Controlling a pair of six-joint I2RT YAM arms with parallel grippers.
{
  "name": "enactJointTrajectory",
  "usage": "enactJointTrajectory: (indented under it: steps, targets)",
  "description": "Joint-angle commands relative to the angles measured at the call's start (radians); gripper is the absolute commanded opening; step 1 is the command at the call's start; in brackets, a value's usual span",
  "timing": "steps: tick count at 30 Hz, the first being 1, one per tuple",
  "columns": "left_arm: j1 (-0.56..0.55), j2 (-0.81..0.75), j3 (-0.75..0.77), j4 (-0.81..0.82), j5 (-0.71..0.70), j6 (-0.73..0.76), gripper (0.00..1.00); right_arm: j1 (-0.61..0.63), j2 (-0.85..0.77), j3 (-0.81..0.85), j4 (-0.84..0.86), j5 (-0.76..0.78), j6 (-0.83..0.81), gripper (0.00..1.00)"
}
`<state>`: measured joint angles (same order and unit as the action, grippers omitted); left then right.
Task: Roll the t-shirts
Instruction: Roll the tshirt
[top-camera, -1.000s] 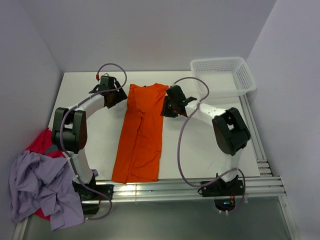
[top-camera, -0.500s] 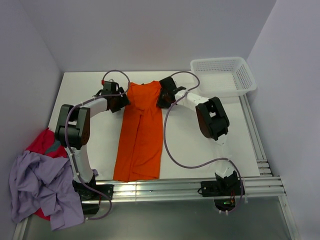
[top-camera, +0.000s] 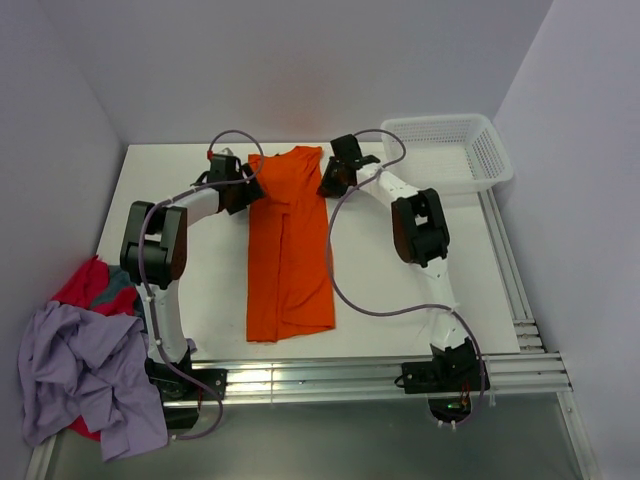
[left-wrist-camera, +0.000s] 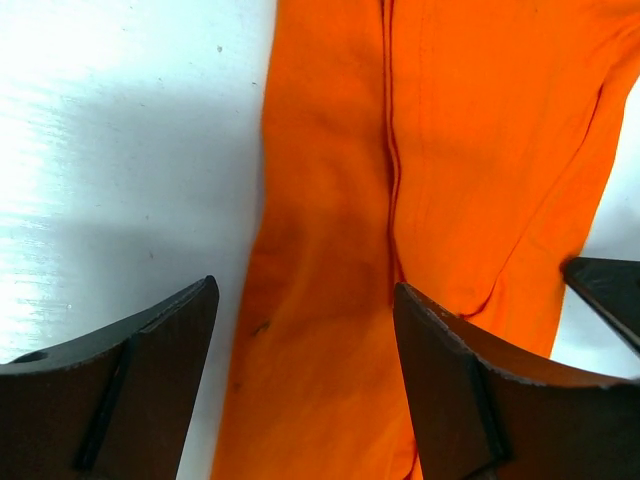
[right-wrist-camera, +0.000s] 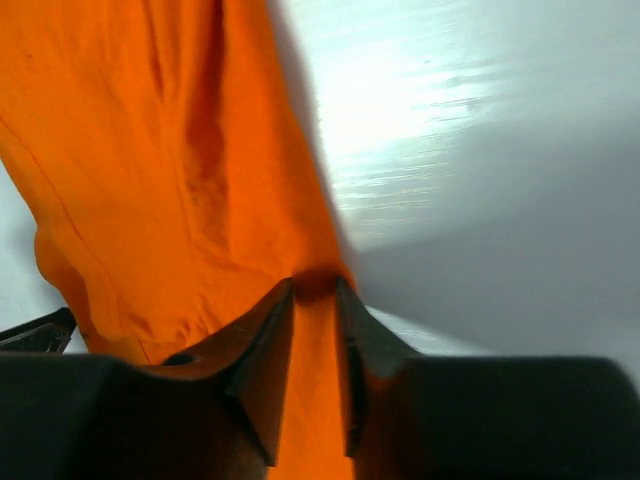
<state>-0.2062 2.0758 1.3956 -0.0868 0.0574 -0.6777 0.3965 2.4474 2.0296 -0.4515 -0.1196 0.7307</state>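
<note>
A bright orange t-shirt (top-camera: 290, 250), folded into a long strip, lies down the middle of the white table (top-camera: 420, 290). At its far left edge, my left gripper (top-camera: 243, 195) stands open. In the left wrist view its fingers (left-wrist-camera: 150, 370) straddle flat orange cloth (left-wrist-camera: 330, 300), one over the table, one over the shirt. My right gripper (top-camera: 330, 183) is at the far right edge. In the right wrist view it (right-wrist-camera: 314, 285) is slightly open over the edge of the orange shirt (right-wrist-camera: 180, 150). Lavender (top-camera: 80, 380), red (top-camera: 80, 285) and grey-blue (top-camera: 118, 297) t-shirts are heaped off the table's left side.
A white perforated basket (top-camera: 490, 150) stands at the table's far right corner. Walls close in on the left, back and right. Purple cables (top-camera: 345, 290) loop over the table beside the shirt. A metal rail (top-camera: 330, 380) runs along the near edge.
My right gripper has moved toward the far wall, and the orange shirt slid away from the near edge with it. The right jaws have narrowed over the fabric.
</note>
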Motion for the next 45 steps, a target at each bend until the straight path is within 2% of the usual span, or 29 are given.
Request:
enactJointTrajectory:
  steps: [1,4,8,12,18,22,26,33,39,45]
  targets:
    - [0.011,-0.026,-0.024,-0.031,-0.004,-0.013,0.78,-0.019,-0.025,0.003,-0.038,-0.041,-0.039,0.35]
    - [0.019,-0.081,-0.046,-0.051,-0.025,0.0,0.79,-0.018,-0.1,-0.084,0.006,-0.051,-0.056,0.43]
    - [0.025,-0.154,-0.081,-0.065,-0.05,0.007,0.81,0.013,-0.275,-0.187,0.01,0.001,-0.1,0.43]
    - [0.028,-0.212,-0.096,-0.061,-0.039,0.006,0.81,0.067,-0.434,-0.369,0.023,0.058,-0.163,0.43]
    - [0.024,-0.207,-0.057,-0.053,0.002,0.006,0.81,0.243,-0.635,-0.644,0.02,0.153,-0.211,0.42]
    - [0.014,-0.163,-0.012,-0.033,0.033,0.001,0.8,0.398,-0.712,-0.776,0.017,0.213,-0.195,0.42]
    - [0.007,-0.085,0.077,-0.021,0.062,-0.011,0.79,0.562,-0.748,-0.851,-0.007,0.279,-0.143,0.42]
    - [-0.015,0.062,0.173,0.004,0.11,-0.029,0.79,0.703,-0.803,-0.985,-0.001,0.339,-0.048,0.42]
    - [-0.036,0.202,0.298,-0.04,0.113,-0.042,0.79,0.758,-0.756,-0.965,-0.064,0.405,0.015,0.4]
    - [-0.038,0.259,0.368,-0.094,0.073,-0.042,0.78,0.78,-0.769,-1.0,-0.081,0.454,0.035,0.4]
